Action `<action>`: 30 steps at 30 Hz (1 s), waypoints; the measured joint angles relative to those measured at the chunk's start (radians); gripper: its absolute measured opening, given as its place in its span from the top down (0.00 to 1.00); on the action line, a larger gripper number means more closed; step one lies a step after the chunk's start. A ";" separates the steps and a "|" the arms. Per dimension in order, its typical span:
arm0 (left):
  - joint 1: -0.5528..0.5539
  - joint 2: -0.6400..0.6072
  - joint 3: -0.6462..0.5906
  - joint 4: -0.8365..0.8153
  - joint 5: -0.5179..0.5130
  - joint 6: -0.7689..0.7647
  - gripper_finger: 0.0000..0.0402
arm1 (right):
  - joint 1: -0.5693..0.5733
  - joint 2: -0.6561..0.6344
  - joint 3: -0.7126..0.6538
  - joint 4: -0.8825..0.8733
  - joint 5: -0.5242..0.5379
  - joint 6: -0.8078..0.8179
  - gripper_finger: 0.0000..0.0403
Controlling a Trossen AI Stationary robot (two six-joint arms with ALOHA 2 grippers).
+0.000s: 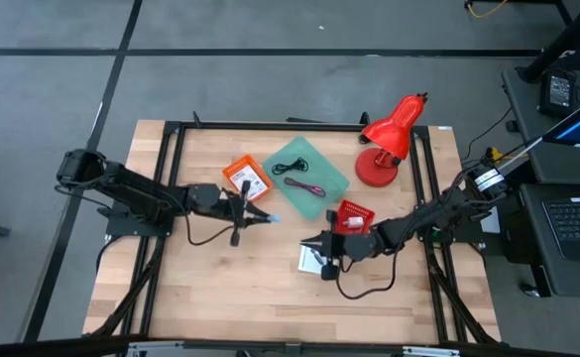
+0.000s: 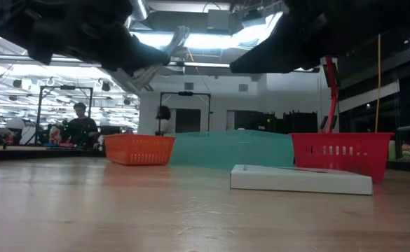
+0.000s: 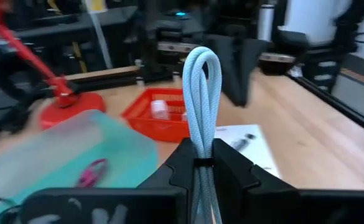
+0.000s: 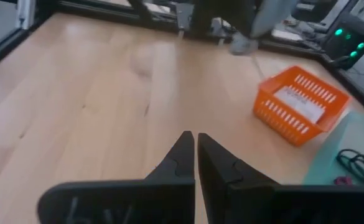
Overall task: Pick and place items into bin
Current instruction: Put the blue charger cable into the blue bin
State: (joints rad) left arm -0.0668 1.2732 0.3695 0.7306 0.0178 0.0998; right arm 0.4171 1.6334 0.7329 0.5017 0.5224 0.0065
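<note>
My left gripper (image 1: 260, 215) hovers over the table's middle, shut on a folded pale blue cord (image 3: 201, 87). It is just near of the orange basket (image 1: 247, 178) and the teal bin (image 1: 304, 177). A black coiled cable (image 1: 291, 167) and a maroon cable (image 1: 306, 186) lie in the bin. My right gripper (image 4: 196, 149) is shut with nothing in it. It hangs above a white packet (image 1: 314, 260) lying flat on the table, near the red basket (image 1: 352, 216). My left gripper pinches the folded cord between its two fingers (image 3: 183, 163), several strands together, at a point (image 3: 201, 155) back from the looped end. The fingers run nearly level, across the upright cord. The looped end (image 3: 201, 62) sticks up above the fingertips, clear of the table.
A red desk lamp (image 1: 389, 139) stands at the far right beside the bin. The orange basket holds a white card (image 4: 300, 102), and the red basket (image 3: 160, 115) holds small pale items. A black frame runs round the table. Bare wood lies along the near edge (image 1: 270, 297).
</note>
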 joint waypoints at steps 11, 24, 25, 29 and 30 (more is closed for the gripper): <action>0.098 0.000 0.000 0.000 -0.072 0.042 0.92 | -0.100 0.000 0.000 0.011 0.001 -0.032 0.99; 0.307 0.145 0.161 -0.056 0.123 0.054 0.92 | -0.130 -0.068 0.000 -0.026 0.088 -0.093 0.99; 0.321 0.174 0.193 -0.076 0.134 0.061 0.92 | -0.130 -0.074 0.000 -0.034 0.088 -0.091 0.99; 0.362 0.287 0.310 -0.187 0.141 0.087 0.92 | -0.130 -0.080 0.000 -0.078 0.087 -0.090 0.99; 0.369 0.318 0.341 -0.216 0.141 0.102 0.92 | -0.130 -0.079 0.000 -0.080 0.087 -0.091 0.99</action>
State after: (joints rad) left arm 0.3027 1.5909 0.7102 0.5141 0.1590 0.2018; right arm 0.2870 1.5539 0.7330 0.4213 0.6094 -0.0845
